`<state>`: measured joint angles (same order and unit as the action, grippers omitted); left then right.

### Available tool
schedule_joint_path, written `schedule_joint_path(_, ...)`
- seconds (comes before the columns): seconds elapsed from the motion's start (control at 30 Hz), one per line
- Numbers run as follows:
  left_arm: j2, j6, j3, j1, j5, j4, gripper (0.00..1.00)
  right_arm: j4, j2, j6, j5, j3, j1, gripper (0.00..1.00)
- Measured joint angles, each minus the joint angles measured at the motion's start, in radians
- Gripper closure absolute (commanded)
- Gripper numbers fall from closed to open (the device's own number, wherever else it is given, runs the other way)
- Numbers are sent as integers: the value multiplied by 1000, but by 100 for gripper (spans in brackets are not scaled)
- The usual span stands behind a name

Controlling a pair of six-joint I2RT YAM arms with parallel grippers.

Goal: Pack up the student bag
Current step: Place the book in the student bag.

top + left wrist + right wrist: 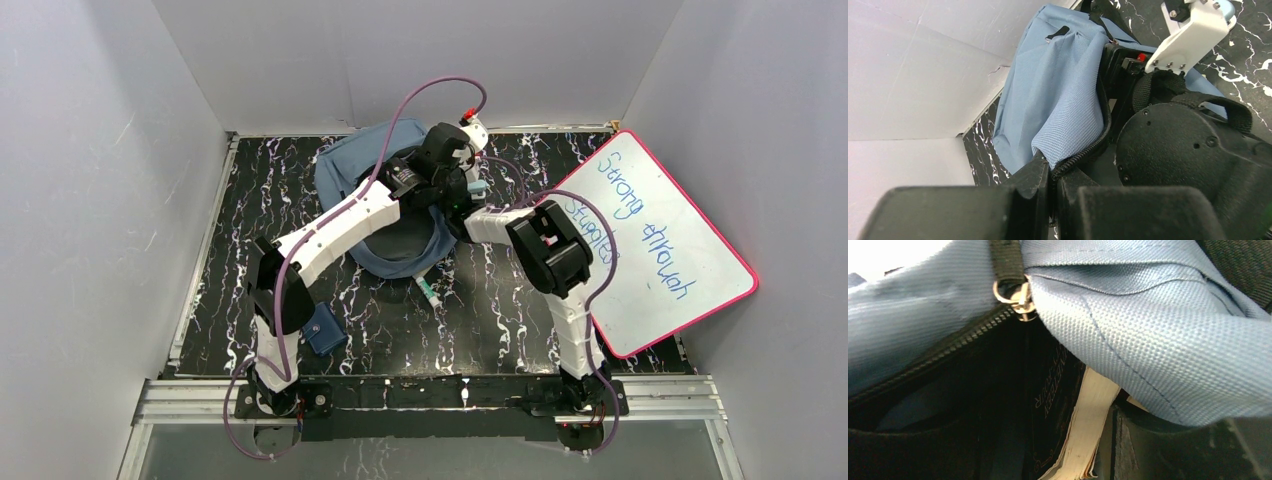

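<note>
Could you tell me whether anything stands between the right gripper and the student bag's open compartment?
Nothing visible does. The right wrist view looks straight through the unzipped mouth of the student bag, where a book already sits inside. The left gripper pinches the zipper edge, holding that mouth open.

Plain grey walls (pixel 90 150) box in a black, white-veined tabletop (pixel 480 320)

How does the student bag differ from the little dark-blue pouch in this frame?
The student bag is far bigger and a lighter slate blue; the pouch is small and dark blue. The bag sits far back, unzipped, a book inside, the left claw pinching its zip edge; the pouch lies untouched near the front edge. Both rest on the table.
</note>
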<state>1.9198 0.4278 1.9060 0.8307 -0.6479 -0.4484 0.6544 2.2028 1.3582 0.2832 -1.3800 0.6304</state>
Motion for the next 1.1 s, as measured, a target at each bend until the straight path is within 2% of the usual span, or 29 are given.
schedule_joint_path(0.17, -3, 6, 0, 5, -1, 1, 100, -50, -84, 0, 2, 61, -3, 30)
schedule_joint_path(0.4, -3, 11, 0, 5, -4, 6, 100, -95, -133, 1, -6, 100, -6, 37)
schedule_joint_path(0.47, -3, 11, 0, 5, -5, 6, 100, -117, -134, 2, -9, 101, -8, 44)
schedule_joint_path(0.67, -3, 11, -2, 5, -6, 6, 100, -177, -134, 6, -27, 100, -8, 80)
schedule_joint_path(0.8, -3, 11, -2, 5, -7, 6, 100, -182, -122, 19, -27, 74, -8, 92)
schedule_joint_path(1.03, -6, 11, -2, 10, -14, 3, 100, -152, -24, 52, -14, -32, -8, 92)
schedule_joint_path(1.1, -6, 11, -2, 12, -19, 1, 100, -153, 7, 56, -9, -70, -8, 85)
